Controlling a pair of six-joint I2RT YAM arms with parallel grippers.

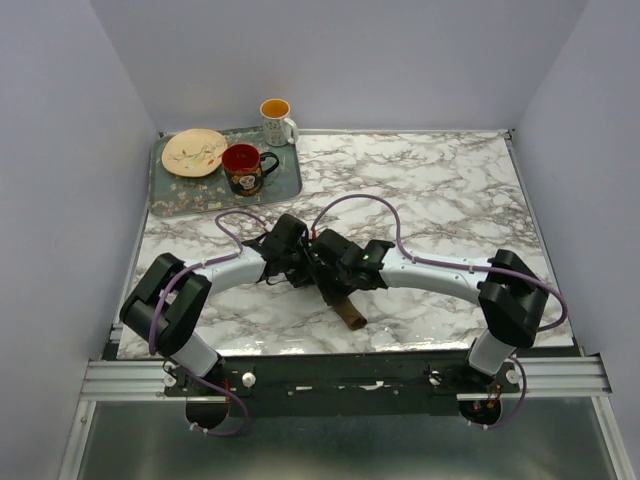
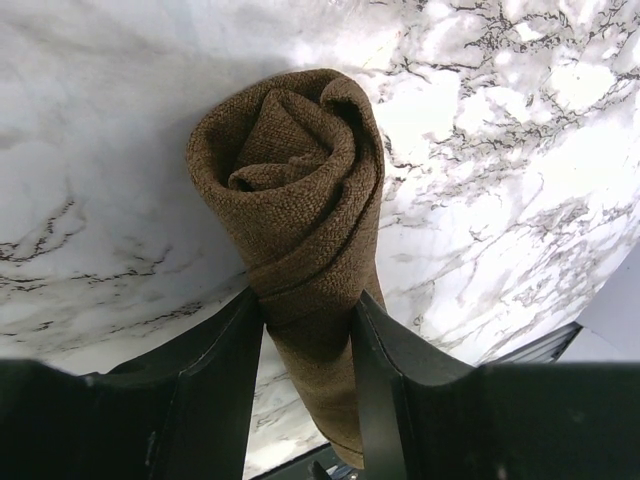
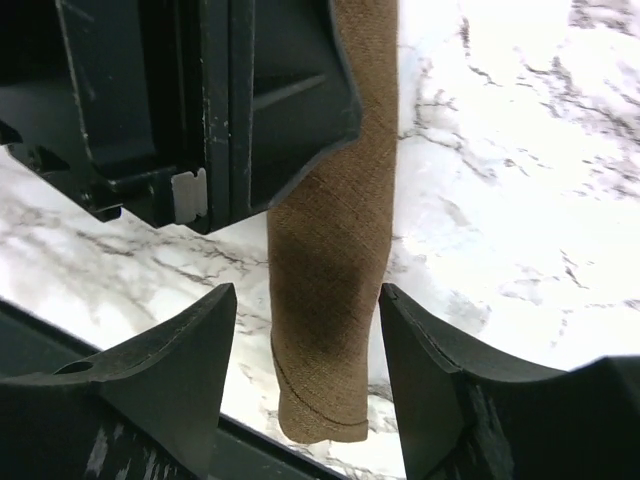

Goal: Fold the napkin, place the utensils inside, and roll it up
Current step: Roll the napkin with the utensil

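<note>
The dark brown napkin (image 1: 351, 316) lies rolled into a tight tube on the marble table, close to its near edge. In the left wrist view the roll's spiral end (image 2: 290, 150) faces the camera, and my left gripper (image 2: 308, 300) is shut on the roll, both fingers pressing its sides. My right gripper (image 3: 307, 292) straddles the other end of the napkin (image 3: 330, 300), open, with a gap on each side. The left gripper's body (image 3: 250, 100) sits just beyond it. Both grippers meet over the roll (image 1: 320, 268). The utensils are hidden.
A grey-green tray (image 1: 170, 200) stands at the far left of the table with a patterned plate (image 1: 194, 152) and a red mug (image 1: 243, 168) on it. A white mug (image 1: 277, 121) stands at its back corner. The roll's end almost reaches the table's near edge (image 3: 150, 400).
</note>
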